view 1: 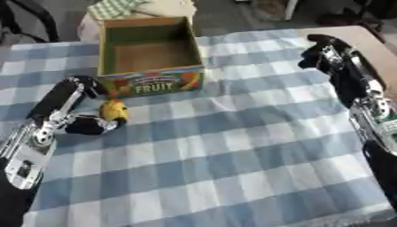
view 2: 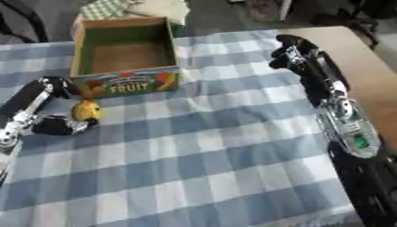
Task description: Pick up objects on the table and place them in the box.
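At the far left we see the robot's left arm (view 1: 46, 119) coming in from the lower left corner and bending over the blue and white checked tablecloth (view 1: 232, 155). Its left hand (view 1: 89, 125) is low on the cloth, and the fingers are still open beside a small yellow object (view 1: 114, 110) with a bit of red on top. We cannot make out what kind of object it is. It stands just in front of the box and a little to the left of its front face, touching the hand, not yet inside the box.

Next, more to the middle and farther from us, we find the box (view 1: 151, 84). It is an open cardboard box with green inner walls and a brown bottom, and its colourful front carries the word FRUIT. We see nothing inside it. It rests on the tablecloth near the far edge of the table.

At the right side we see the right arm (view 2: 333, 102) stretching along the edge of the table, well apart from the box and from the yellow object. The right hand (view 2: 285, 52) is at its far end, dark, with fingers bent downward, and we see nothing held in it
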